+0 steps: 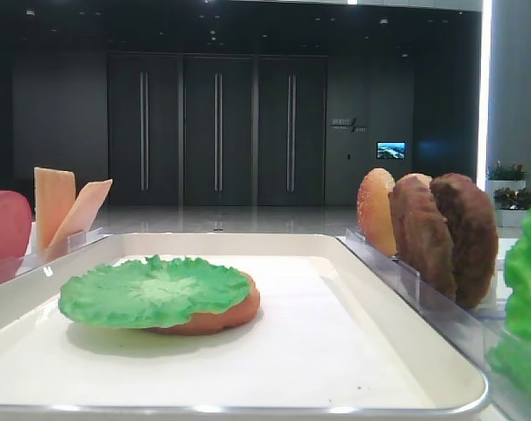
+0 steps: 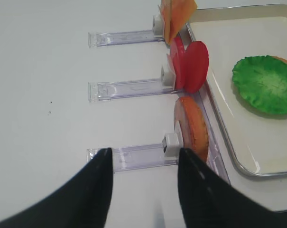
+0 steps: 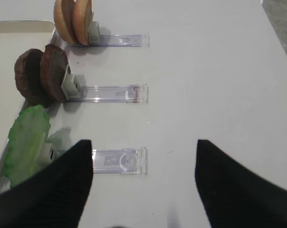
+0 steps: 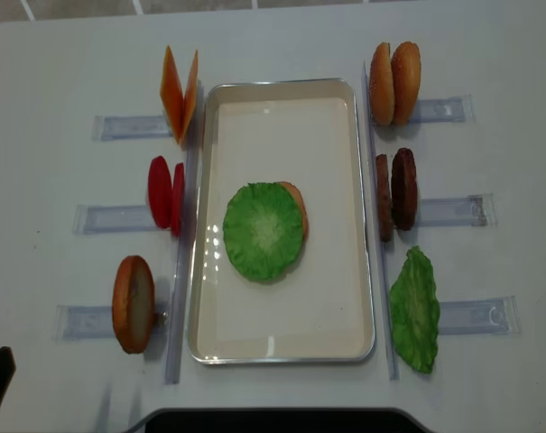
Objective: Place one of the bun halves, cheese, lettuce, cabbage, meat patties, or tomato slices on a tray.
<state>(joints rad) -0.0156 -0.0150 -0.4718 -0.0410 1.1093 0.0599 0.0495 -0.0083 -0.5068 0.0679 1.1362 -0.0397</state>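
Note:
On the cream tray (image 4: pixel 282 135) a green lettuce leaf (image 4: pixel 263 231) lies over a bun half (image 4: pixel 296 203). Left of the tray, cheese slices (image 4: pixel 180 90), tomato slices (image 4: pixel 164 194) and a bun half (image 4: pixel 133 302) stand in holders. On the right stand two bun halves (image 4: pixel 394 81), two meat patties (image 4: pixel 397 191) and another lettuce leaf (image 4: pixel 415 311). Cabbage is out of view. My left gripper (image 2: pixel 144 156) is open and empty above the table, near the left bun half (image 2: pixel 193 126). The right gripper (image 3: pixel 144 147) is open and empty, beside the right lettuce leaf (image 3: pixel 27 140).
Clear plastic holder rails (image 4: pixel 458 212) stick out sideways from each food stack on both sides of the tray. White tabletop (image 3: pixel 219 85) lies beyond the rails. A dark strip (image 4: pixel 273 420) runs along the near table edge.

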